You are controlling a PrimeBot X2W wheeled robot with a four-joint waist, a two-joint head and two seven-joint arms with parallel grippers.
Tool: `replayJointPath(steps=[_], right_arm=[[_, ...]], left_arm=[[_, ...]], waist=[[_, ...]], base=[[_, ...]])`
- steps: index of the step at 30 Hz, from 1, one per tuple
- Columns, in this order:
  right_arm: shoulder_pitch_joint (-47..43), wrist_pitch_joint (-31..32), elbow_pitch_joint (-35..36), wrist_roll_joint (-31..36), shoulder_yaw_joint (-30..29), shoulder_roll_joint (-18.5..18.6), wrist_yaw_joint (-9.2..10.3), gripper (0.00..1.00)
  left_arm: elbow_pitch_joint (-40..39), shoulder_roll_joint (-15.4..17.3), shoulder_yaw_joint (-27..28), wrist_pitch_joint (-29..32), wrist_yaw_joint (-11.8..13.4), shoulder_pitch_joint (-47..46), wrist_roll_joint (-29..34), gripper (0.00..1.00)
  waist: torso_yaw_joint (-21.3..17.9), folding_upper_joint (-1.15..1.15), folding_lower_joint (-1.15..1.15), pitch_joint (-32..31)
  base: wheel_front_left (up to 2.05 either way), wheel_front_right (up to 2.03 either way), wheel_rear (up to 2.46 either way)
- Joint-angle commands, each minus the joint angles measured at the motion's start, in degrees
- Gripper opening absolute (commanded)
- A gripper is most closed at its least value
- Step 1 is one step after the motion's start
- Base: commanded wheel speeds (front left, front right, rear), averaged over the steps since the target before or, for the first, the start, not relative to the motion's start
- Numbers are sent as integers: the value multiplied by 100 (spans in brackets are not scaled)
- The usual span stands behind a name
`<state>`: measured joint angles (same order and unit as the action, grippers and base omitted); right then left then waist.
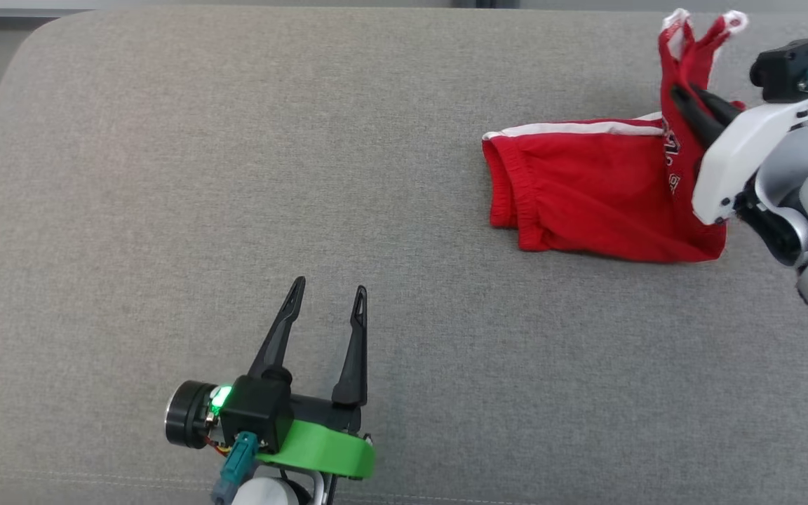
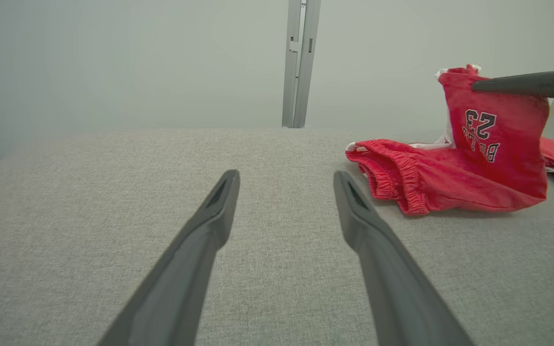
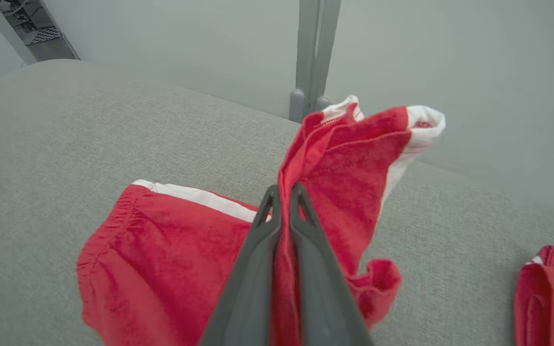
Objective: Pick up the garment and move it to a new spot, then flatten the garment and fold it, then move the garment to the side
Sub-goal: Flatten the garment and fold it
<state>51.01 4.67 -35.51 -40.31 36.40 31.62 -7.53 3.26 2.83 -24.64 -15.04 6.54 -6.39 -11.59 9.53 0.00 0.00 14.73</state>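
Note:
The garment [image 1: 586, 189] is a pair of red shorts with white side stripes and dark lettering, at the far right of the grey table [image 1: 236, 175]. Its waistband half lies flat while the leg end is pulled upright. My right gripper [image 1: 677, 95] is shut on that raised leg end, and the cloth [image 3: 344, 158] bunches up above the pinching fingers [image 3: 258, 269]. The lifted part shows its number print [image 2: 481, 127] in the left wrist view. My left gripper [image 1: 329, 289] rests open low at the near centre, well left of the shorts, with nothing between its fingers [image 2: 200, 240].
A second red piece of cloth [image 3: 546, 288] lies on the table right of the held shorts. A grey upright post [image 2: 300, 62] stands behind the table's far edge. The table's left rear corner [image 1: 46, 35] is rounded.

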Motion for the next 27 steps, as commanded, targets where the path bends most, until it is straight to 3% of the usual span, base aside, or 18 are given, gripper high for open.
replayJointPath(steps=[1, 19, 20, 21, 22, 27], right_arm=[[-39, 45, 45, 28, 9, -89, 11, 0], [-432, 325, -182, -20, 137, -1324, 10, 0], [-471, 326, -178, -93, 143, -1381, 10, 14], [-499, 280, -137, -176, 130, -1425, 9, 90], [-487, 204, -110, -250, 73, -1437, 10, 100], [-449, -249, 203, -616, -131, -1302, 10, 100]], left_arm=[[-8, 15, -18, -16, 24, 88, -81, 100], [42, 15, -202, -16, 86, 27, -260, 100], [44, 15, -200, -16, 91, 23, -267, 100], [47, 15, -203, -16, 106, 23, -279, 100], [44, 15, -204, -16, 104, 24, -288, 100], [60, 15, -172, -16, 97, 75, -232, 100]], waist=[[156, 0, 0, -89], [674, 0, 0, -67], [670, 0, 0, -69], [658, 0, 0, -75], [640, 0, 0, -85], [448, 0, 0, -185]], base=[[0, 0, 0], [0, 0, 0], [0, 0, 0], [0, 0, 0], [0, 0, 0], [0, 0, 0]])
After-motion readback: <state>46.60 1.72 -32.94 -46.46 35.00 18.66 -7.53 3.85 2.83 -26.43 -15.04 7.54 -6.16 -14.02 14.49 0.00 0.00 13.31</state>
